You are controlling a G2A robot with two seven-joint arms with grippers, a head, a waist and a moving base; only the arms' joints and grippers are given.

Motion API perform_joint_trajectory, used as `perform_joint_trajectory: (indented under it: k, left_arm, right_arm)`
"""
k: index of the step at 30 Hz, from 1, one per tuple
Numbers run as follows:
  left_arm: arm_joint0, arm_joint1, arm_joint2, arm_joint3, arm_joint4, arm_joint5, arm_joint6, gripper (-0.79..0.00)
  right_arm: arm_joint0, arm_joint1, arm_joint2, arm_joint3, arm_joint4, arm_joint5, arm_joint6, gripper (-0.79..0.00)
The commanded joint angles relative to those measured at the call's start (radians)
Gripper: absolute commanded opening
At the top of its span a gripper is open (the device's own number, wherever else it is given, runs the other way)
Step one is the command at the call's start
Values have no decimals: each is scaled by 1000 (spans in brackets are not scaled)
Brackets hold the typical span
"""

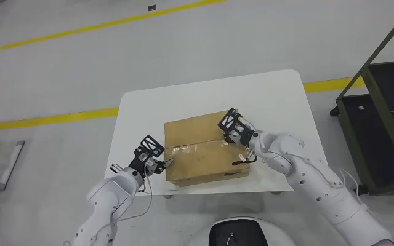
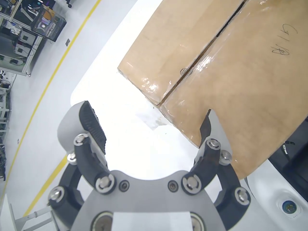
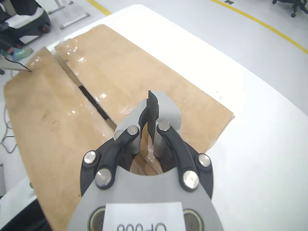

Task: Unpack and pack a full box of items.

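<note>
Toward the near edge of the counter (image 1: 271, 92), about midway along it, you have the box (image 1: 206, 147) lying flat with both top flaps down. The seam between the flaps runs from the box's left end to its right end, with glossy clear tape along it. In the right wrist view a narrow dark gap stands open between the flaps.

You will find the left gripper (image 2: 149, 123) at the box's left end, on the side facing the counter's near-left corner. Its jaws stand wide apart: one finger (image 2: 92, 121) is over bare counter, the other at the edge of the near flap. Contact there cannot be confirmed.

You will find the right gripper (image 3: 150, 111) above the box top at its right end, just beside the seam, jaws closed tight together. Whether the tips touch the cardboard cannot be told.

Beyond the counter's right edge stands a dark green frame (image 1: 375, 135). Yellow lines (image 1: 61, 118) cross the floor.
</note>
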Motion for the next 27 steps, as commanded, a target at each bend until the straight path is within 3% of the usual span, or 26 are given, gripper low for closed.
perform_joint_trajectory:
  k: [1,13,23,27]
  left_arm:
    - [1,-1,-2,4,-3,5,-8,0]
    - [29,3,-87,-48,60,90,-58,0]
    - [17,-11,5,109,165,146,35,0]
    - [17,-11,5,109,165,146,35,0]
  right_arm:
    - [3,-4,-13,16,0,9,-10,-785]
    - [12,-19,-19,40,10,25,-35,-785]
    - [12,-26,-18,45,8,18,-32,-785]
    - [11,-28,-17,46,6,12,-29,-785]
